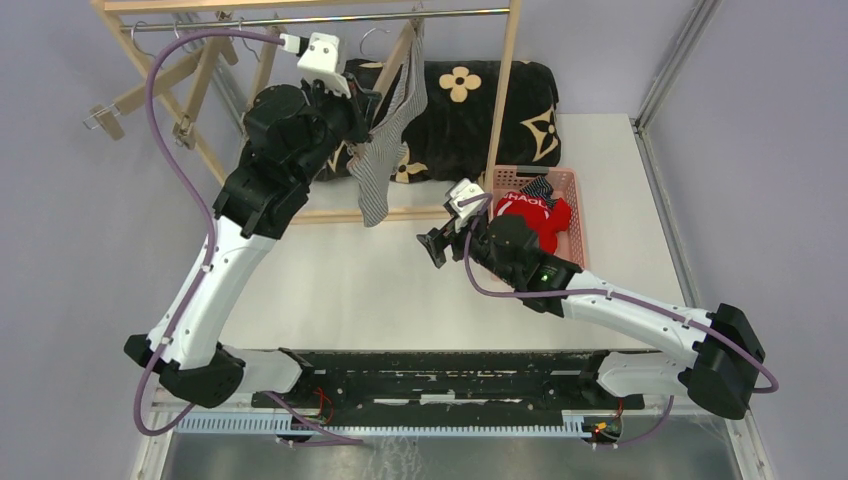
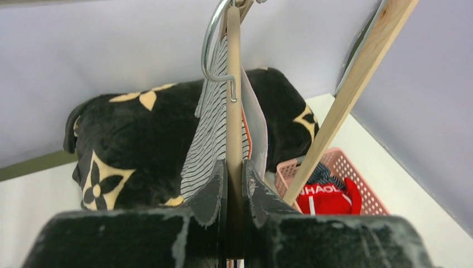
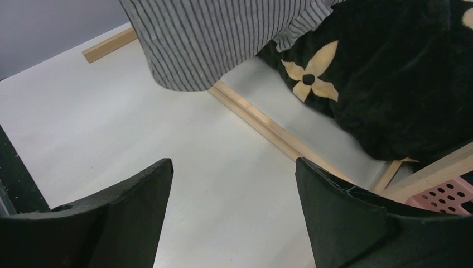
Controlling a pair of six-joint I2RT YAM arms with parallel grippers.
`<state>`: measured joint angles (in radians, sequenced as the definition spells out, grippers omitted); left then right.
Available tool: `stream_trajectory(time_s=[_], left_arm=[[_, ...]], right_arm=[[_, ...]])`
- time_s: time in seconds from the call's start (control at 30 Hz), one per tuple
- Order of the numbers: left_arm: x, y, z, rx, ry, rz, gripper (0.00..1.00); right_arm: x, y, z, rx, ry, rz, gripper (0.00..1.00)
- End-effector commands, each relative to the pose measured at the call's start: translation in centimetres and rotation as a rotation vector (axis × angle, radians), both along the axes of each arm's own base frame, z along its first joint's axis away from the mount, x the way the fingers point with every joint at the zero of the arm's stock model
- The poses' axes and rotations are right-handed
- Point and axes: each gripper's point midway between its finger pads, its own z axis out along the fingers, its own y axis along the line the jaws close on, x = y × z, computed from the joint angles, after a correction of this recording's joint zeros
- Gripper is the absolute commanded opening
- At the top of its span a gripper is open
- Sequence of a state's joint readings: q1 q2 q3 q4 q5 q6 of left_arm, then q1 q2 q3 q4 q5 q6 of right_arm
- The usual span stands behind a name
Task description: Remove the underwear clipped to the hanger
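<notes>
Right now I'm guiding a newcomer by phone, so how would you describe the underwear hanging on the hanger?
Find the wooden rack at the table's far side, a metal rail across its top. From a hanger lifted off that rail, clamped by the left gripper, hangs the grey-and-white pinstriped underwear. Unlike the red pair in the pink basket or the black floral cushion behind, it alone hangs.
</notes>
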<state>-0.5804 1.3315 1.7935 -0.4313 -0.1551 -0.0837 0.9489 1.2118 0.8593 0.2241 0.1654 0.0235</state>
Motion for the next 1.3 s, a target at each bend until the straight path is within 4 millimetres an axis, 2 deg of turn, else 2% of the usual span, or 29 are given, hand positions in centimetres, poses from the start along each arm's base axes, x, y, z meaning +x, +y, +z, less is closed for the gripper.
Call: stream_trajectory(time_s=[0.0, 0.1, 0.23, 0.43, 0.53, 0.63, 0.7, 0.77, 0.87, 1.0, 1.17, 1.27], left_arm=[[-1.8, 1.1, 1.5, -0.032, -0.071, -0.004, 0.03], [-3.1, 1.6, -0.4, -0.002, -0.036, -0.019, 0.03], [-5.3, 2.3, -4.2, 0.057, 0.043, -0.059, 0.03], [-10.5, 2.8, -8.5, -0.017, 0.067, -0.182, 0.03], [-13.0, 2.9, -9.7, -0.080, 0.037, -0.246, 0.03], [-15.1, 2.9, -9.8, -0.145, -0.011, -0.312, 0.03], [-16.7, 2.6, -9.4, -0.181, -0.036, -0.377, 0.03], [-18.1, 2.1, -9.1, -0.191, -0.053, -0.447, 0.03], [-18.9, 1.5, -8.8, -0.196, -0.076, -0.502, 0.03], [-19.2, 0.4, -8.6, -0.204, -0.088, -0.570, 0.03], [-20.1, -1.9, -9.0, -0.196, -0.074, -0.723, 0.03], [-21.0, -2.9, -8.9, -0.196, -0.075, -0.817, 0.03]], right_arm=[[0.7, -0.8, 1.0, 0.018, -0.042, -0.059, 0.89], [1.2, -2.5, 1.5, 0.025, -0.055, -0.145, 0.89], [1.3, -4.5, 2.9, 0.027, -0.064, -0.212, 0.93], [0.7, -8.2, 5.6, 0.091, -0.087, -0.266, 0.94], [0.5, -10.3, 7.1, 0.152, -0.094, -0.269, 0.95], [0.9, -12.4, 7.7, 0.208, -0.088, -0.279, 0.96], [1.1, -12.9, 8.0, 0.227, -0.082, -0.251, 0.97], [0.8, -12.4, 8.6, 0.221, -0.077, -0.182, 0.97], [-1.3, -10.3, 10.5, 0.186, -0.099, 0.012, 0.98], [-4.6, -9.1, 13.3, 0.131, -0.160, 0.208, 0.98], [-9.1, -9.4, 16.1, 0.056, -0.260, 0.390, 0.98], [-10.9, -9.9, 17.3, 0.039, -0.311, 0.440, 0.98]])
